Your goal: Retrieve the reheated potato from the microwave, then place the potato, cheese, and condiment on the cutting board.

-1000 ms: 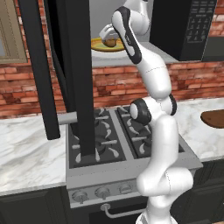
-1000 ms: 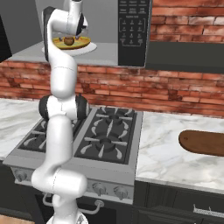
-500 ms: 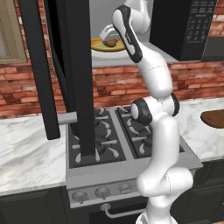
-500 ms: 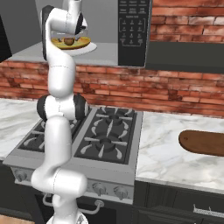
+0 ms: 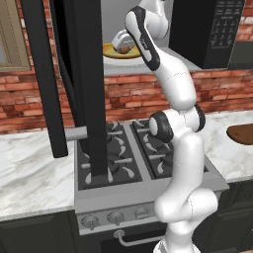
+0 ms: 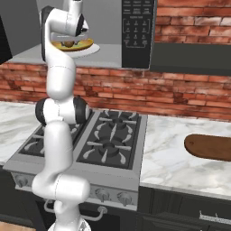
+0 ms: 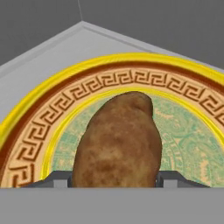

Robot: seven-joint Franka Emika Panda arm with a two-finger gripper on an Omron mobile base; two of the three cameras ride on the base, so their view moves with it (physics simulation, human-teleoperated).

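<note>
The potato (image 7: 118,140) lies on a round plate with a yellow rim (image 7: 35,127) inside the open microwave (image 5: 207,29). My gripper (image 7: 113,179) reaches into the grey cavity, its two fingertips pressed against the potato's left and right sides. From the base views the hand (image 5: 123,42) sits right over the potato (image 6: 68,43) on the plate (image 6: 85,45). The dark brown cutting board (image 6: 210,146) lies on the marble counter to the right of the stove. The cheese and the condiment are out of view.
The microwave's black door (image 5: 79,74) hangs open to the left, reaching down in front of the stove (image 5: 128,158). The button panel (image 6: 137,31) is right of the cavity. A brick wall runs behind the counter.
The jaws have come together onto the potato's sides. The arm and the plate have hardly moved.
</note>
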